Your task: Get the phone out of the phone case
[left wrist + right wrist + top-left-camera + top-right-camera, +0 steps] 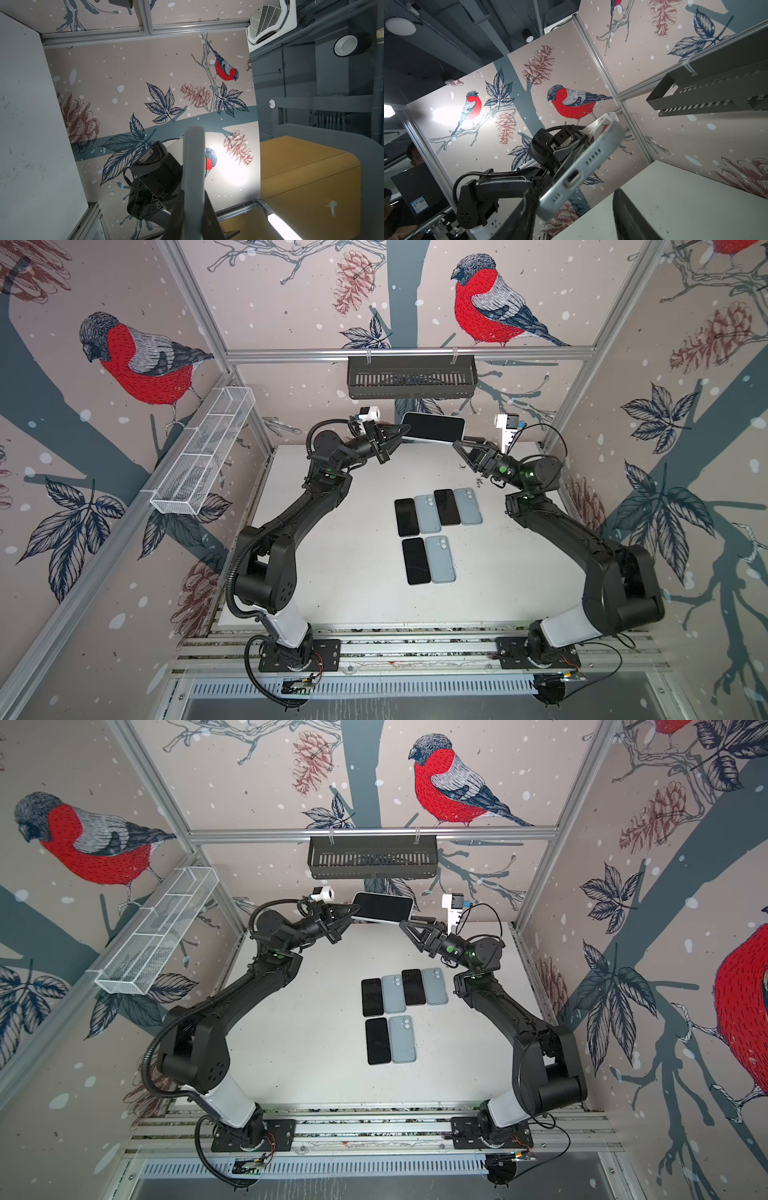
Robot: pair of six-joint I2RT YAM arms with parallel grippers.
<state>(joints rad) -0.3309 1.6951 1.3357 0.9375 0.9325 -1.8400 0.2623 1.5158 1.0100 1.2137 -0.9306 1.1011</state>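
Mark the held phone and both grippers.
held phone (434, 427), in a top view, screen middle
left gripper (404, 431), in a top view, between its fingertips
right gripper (462, 442), in a top view, between its fingertips

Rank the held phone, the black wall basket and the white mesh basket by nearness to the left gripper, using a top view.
1. Held phone, clamped in the left gripper.
2. Black wall basket, behind, on the back rail.
3. White mesh basket, on the left wall.

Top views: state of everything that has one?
cased phone: held aloft, not yet out of case
left claw: shut on its end
right claw: open at the other end
black phones: three, lying flat, screens up
grey-blue cases: three, lying flat, camera side up
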